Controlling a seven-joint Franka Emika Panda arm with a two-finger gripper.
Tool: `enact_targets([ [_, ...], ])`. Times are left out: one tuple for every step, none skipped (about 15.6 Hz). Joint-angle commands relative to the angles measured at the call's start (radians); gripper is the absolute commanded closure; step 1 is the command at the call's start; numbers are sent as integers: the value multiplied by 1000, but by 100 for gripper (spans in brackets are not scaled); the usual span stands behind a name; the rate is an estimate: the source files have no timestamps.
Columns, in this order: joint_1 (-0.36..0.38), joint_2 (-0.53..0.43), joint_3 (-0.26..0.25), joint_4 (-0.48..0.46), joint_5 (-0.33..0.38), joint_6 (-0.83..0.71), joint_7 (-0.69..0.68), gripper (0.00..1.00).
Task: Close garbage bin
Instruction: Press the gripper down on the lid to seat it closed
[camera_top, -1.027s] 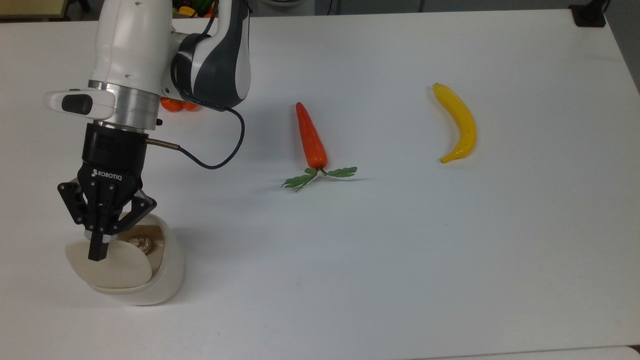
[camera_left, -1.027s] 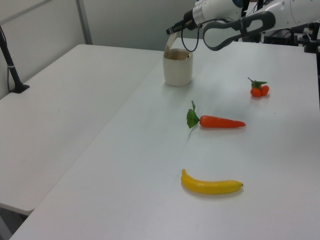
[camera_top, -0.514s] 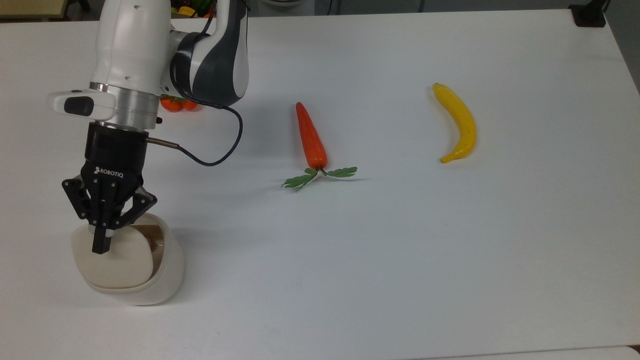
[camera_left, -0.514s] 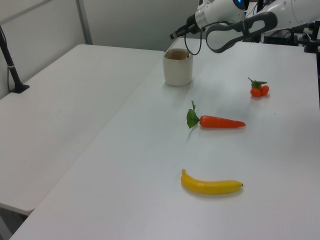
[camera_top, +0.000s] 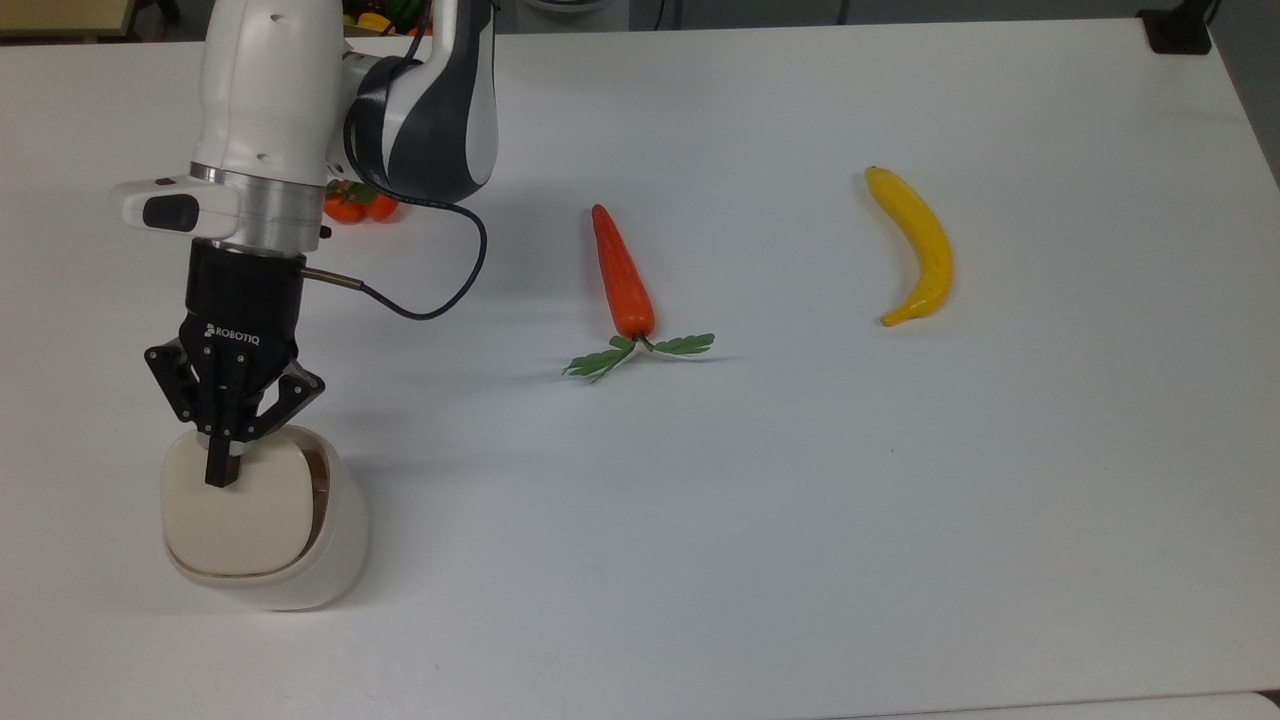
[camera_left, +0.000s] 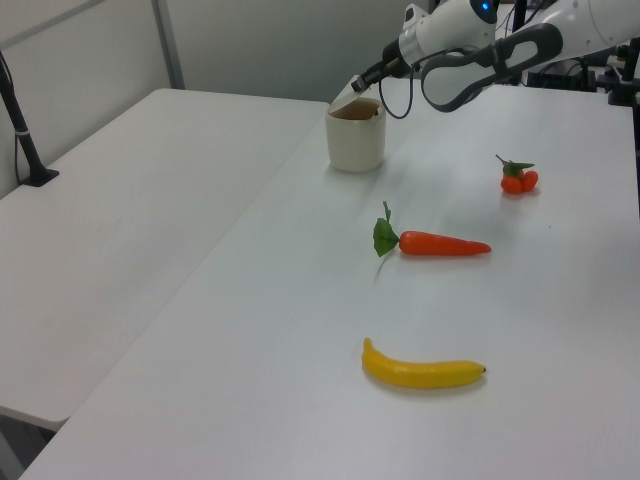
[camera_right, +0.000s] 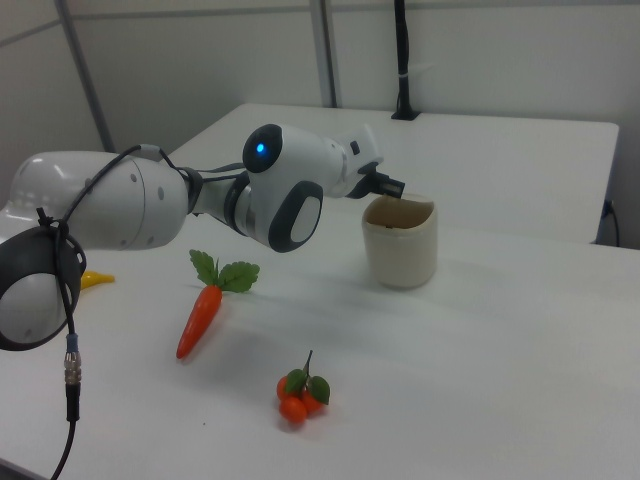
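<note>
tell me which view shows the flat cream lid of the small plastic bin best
The top view: the flat cream lid faces the camera whole, with a dark gap along its right edge and the gripper on it. The left view catches the lid only as a tilted sliver; the right view mainly shows the cream-white bin from the side.

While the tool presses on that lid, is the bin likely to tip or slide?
The garbage bin looks stable: its squat body stands upright on the table. It seems like light plastic, so the tool pushing near one edge could slide it.
</note>
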Motion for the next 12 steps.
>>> enact_targets([
  [6,-73,-7,-109,-8,-1,-11,100],
  [8,-71,-7,-111,-8,-1,-11,100],
  [8,-70,-7,-114,-8,-3,-11,100],
  [8,-69,-7,-120,-8,-3,-11,100],
  [8,-69,-7,-134,-10,-3,-11,100],
  [9,-69,-7,-138,-10,-3,-15,100],
  [9,-69,-7,-140,-10,-3,-23,100],
  [9,-69,-7,-147,-10,-3,-29,100],
  [9,-68,-7,-151,-10,-3,-29,100],
  [9,-65,-7,-151,-11,-3,-29,100],
  [8,-63,-6,-152,-17,-3,-29,100],
  [9,-60,-7,-158,-23,-3,-29,100],
])
